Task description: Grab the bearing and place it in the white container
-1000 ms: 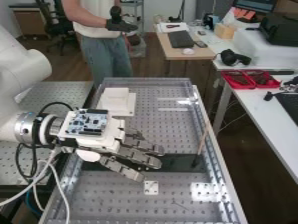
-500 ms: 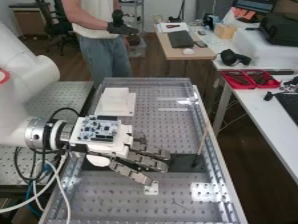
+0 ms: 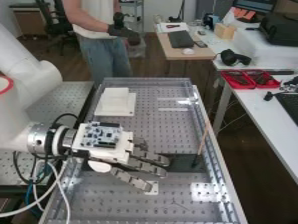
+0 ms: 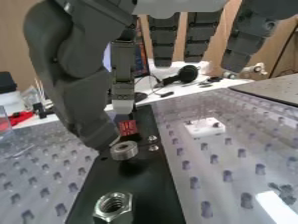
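Perforated bench (image 3: 110, 200) below; fingers (image 4: 124, 75) narrow, half-open beside bearing (image 4: 125, 156) on black plate. Likely light, rigid, slick; best held across diameter.

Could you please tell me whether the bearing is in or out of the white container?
Out: the bearing is over the black plate.

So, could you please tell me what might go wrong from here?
The bearing sits right by the hand, so a slight shift could knock it away. The large nut stands nearby on the same black plate, so the hand might tip it. Small metal parts beside the bearing could also get nudged.
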Tool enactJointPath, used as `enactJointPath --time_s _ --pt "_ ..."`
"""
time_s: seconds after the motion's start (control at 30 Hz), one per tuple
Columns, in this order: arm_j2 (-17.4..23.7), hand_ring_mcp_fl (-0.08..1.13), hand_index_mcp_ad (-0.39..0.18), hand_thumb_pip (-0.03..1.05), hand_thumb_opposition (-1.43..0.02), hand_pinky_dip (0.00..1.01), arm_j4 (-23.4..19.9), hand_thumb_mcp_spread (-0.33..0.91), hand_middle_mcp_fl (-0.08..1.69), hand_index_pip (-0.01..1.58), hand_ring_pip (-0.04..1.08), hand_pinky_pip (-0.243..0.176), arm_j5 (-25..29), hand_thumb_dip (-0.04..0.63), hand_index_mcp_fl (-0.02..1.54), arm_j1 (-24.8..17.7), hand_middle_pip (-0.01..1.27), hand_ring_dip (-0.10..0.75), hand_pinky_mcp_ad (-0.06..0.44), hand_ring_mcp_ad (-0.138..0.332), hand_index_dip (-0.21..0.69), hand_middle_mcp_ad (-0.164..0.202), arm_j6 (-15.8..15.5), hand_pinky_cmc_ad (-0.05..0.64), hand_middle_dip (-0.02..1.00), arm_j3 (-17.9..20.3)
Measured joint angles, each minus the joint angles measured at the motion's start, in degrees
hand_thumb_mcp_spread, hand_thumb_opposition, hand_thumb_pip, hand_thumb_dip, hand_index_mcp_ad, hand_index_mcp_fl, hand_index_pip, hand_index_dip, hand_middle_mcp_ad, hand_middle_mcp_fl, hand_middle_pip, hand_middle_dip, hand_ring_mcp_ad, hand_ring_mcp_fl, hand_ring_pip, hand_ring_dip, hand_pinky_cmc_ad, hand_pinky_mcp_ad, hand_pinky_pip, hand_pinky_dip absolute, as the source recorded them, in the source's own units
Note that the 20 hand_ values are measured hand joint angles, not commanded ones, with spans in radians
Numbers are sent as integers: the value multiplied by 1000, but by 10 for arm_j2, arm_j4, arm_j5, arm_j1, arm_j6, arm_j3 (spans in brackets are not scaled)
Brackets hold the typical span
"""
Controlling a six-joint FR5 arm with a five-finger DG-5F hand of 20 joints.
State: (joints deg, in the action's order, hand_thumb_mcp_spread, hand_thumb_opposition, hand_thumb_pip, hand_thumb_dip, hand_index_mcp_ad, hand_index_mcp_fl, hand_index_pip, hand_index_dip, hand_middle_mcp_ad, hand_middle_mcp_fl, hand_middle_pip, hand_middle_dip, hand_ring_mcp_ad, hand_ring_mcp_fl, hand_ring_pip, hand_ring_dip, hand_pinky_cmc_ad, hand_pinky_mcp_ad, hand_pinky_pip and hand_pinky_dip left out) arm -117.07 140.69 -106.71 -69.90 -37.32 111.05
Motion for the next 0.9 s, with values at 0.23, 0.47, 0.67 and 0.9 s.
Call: enactJointPath --time_s 0.23,0.47,0.67,0.9 --pt "-10 0 -126 579 -883 178 -3 480 12 1265 101 -75 -4 349 73 1 138 66 290 129 218 82 -17 358 183 -4" --pt "-13 0 -126 579 -883 178 -12 480 12 1279 101 -75 -2 349 86 0 138 66 290 129 218 82 -27 361 188 0" --pt "-14 0 -126 579 -883 178 -16 480 16 1285 101 -75 0 349 87 -1 138 72 288 129 218 82 -32 358 188 1" --pt "-15 0 -126 579 -883 178 -20 476 12 1300 93 -75 0 349 89 -2 138 75 288 129 218 82 -38 361 188 4"
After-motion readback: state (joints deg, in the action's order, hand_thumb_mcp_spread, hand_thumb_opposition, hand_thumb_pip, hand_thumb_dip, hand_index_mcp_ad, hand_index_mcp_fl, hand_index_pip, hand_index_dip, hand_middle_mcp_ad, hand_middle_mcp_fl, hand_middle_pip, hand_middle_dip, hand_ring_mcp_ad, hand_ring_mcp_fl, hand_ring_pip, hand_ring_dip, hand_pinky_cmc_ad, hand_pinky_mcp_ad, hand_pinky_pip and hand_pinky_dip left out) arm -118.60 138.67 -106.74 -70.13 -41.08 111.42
